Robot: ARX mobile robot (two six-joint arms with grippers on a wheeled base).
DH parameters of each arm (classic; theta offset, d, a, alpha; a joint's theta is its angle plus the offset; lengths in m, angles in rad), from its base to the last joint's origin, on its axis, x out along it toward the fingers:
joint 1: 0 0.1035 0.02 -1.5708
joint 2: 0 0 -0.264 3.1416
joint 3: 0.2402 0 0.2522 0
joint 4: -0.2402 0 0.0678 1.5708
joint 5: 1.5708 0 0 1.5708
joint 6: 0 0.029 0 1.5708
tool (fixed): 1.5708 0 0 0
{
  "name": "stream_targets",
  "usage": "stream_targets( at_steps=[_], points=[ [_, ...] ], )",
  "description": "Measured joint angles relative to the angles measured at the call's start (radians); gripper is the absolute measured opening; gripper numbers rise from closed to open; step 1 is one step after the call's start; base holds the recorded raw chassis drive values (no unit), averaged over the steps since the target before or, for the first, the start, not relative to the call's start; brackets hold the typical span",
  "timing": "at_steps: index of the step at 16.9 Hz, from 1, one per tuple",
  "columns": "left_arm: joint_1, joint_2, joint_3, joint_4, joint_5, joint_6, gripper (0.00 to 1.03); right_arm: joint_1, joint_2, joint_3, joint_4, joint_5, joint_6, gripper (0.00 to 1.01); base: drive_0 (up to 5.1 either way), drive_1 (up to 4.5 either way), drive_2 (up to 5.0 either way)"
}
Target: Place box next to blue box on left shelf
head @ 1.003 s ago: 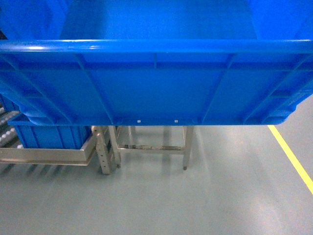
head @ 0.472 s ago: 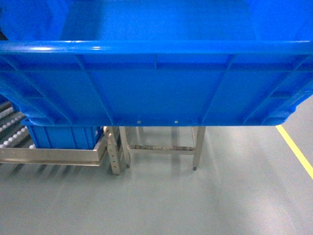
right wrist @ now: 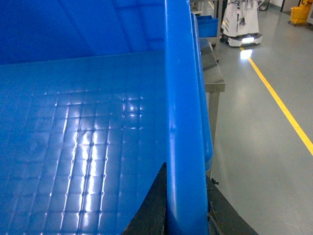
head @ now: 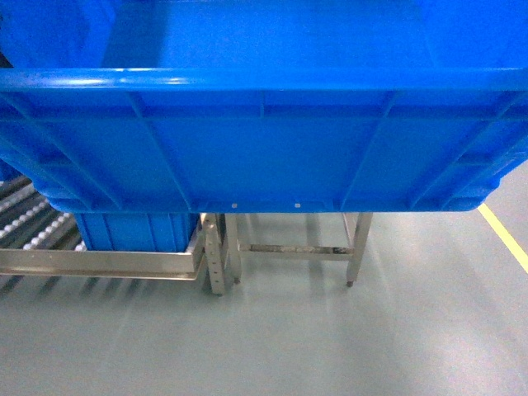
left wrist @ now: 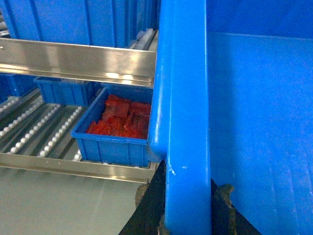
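**Crate carried up to the roller shelf, not yet set down**

Nearest to me, both hands are clenched on the box [head: 264,140]: the left hand [left wrist: 188,215] pinches the thick rim of one side wall, one dark finger on each face, and the right hand [right wrist: 188,208] does the same on the opposite wall. The box hangs in the air between them, open top up, filling most of the head view with its ribbed wall and two small base notches.

Beyond and below it on the left lies the left shelf [head: 99,262], its white rollers and flat metal lip showing, with the blue box [head: 136,231] sitting on it near the right end. I judge this the carry-and-approach step; next the box must go over the lip onto bare rollers just beside that blue box.

Only the left wrist view shows red contents in the blue box, and a higher tier. The right wrist view shows a metal table [right wrist: 212,78], the yellow floor line [right wrist: 279,103] and a distant white machine [right wrist: 239,22]
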Motion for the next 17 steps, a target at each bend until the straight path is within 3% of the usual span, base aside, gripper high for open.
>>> stream_targets(
  at_steps=[13, 17],
  points=[
    [0.0, 0.0, 0.0, -0.003, 0.0, 0.0, 0.08, 0.0, -0.002, 0.0, -0.002, 0.0, 0.0, 0.07, 0.1, 4.34, -4.2],
    [0.0, 0.0, 0.0, -0.003, 0.0, -0.002, 0.08, 0.0, -0.002, 0.0, -0.002, 0.0, 0.0, 0.07, -5.0, 2.35, 2.3]
  ],
)
